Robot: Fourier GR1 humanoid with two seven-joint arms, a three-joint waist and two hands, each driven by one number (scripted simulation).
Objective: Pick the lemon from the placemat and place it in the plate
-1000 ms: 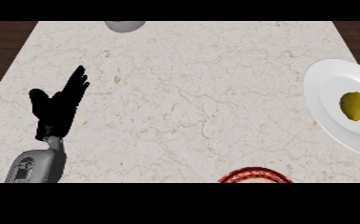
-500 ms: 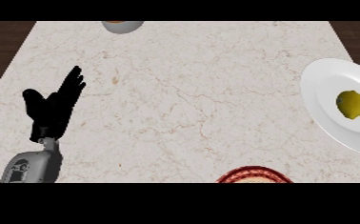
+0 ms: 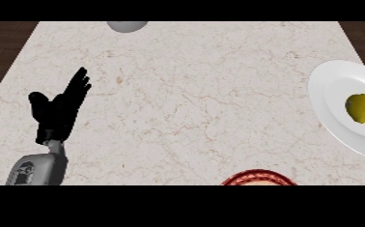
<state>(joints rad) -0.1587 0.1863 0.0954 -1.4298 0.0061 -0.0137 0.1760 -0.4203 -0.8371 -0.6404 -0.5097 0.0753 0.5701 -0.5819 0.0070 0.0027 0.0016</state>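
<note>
A yellow lemon lies in the white plate at the right edge of the head view, partly cut off by the frame. The dark red rim of a round placemat shows at the lower edge, right of centre. My left hand rests open at the left with its fingers pointing up, far from the plate. My right hand does not show.
A grey rounded object sits at the counter's far edge, left of centre. The marble counter spans the view, with dark floor past its upper corners.
The view has drifted slightly, so the plate and lemon sit a little further right in the frame. My left hand holds the same open pose.
</note>
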